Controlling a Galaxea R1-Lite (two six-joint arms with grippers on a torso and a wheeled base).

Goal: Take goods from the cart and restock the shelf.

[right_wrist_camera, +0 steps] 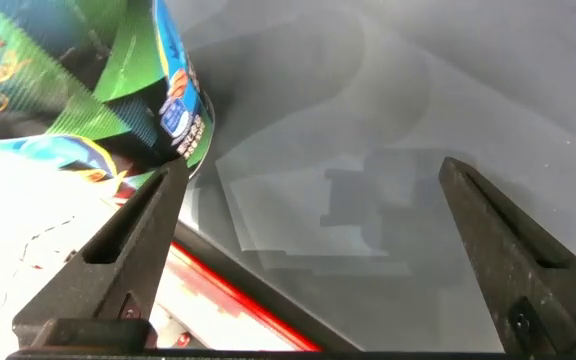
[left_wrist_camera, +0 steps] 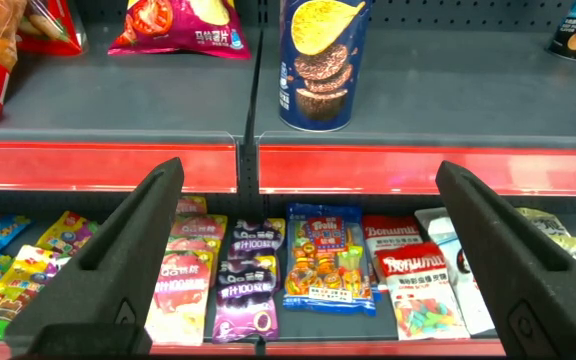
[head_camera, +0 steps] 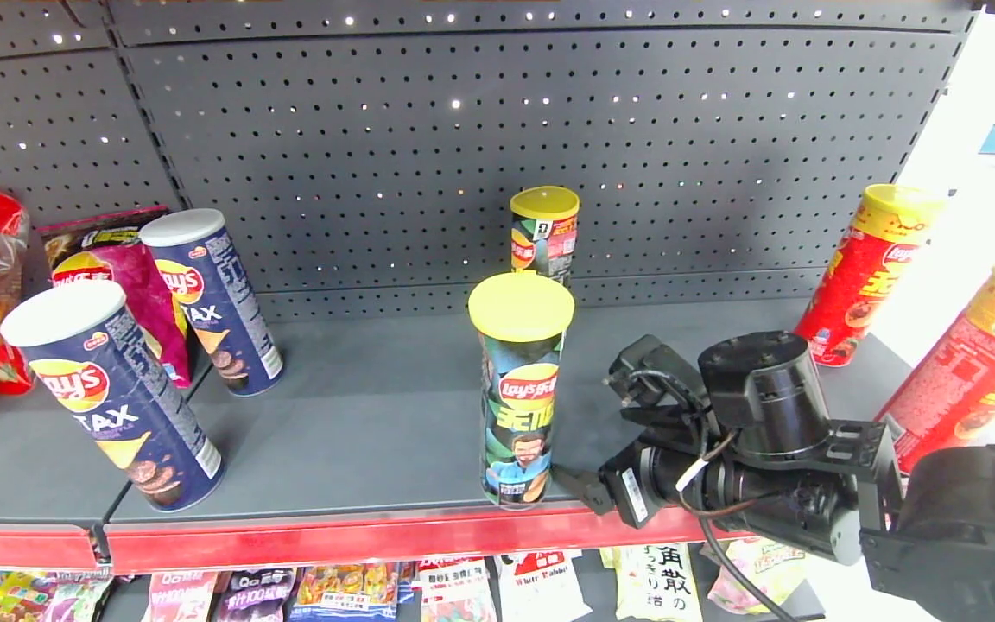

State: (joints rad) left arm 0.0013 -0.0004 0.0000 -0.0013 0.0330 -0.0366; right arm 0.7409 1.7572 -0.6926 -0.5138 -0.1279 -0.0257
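On the shelf (head_camera: 377, 415) stand two blue cans (head_camera: 113, 389) at the left, two green cans (head_camera: 544, 231) in the middle and two red cans (head_camera: 869, 272) at the right, six in all; the right tool (right_wrist_camera: 313, 170) gapes open just beside the front green can (head_camera: 521, 389); the left tool (left_wrist_camera: 310, 168) is open too, before the shelf's red edge.

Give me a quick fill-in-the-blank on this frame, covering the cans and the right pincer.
1. The green can at the front edge of the shelf has a ___ lid.
2. Both blue cans have ___ lids.
3. The right pincer, beside the green can, is ___.
4. ___ red cans stand at the right.
Missing: yellow; white; open; two.
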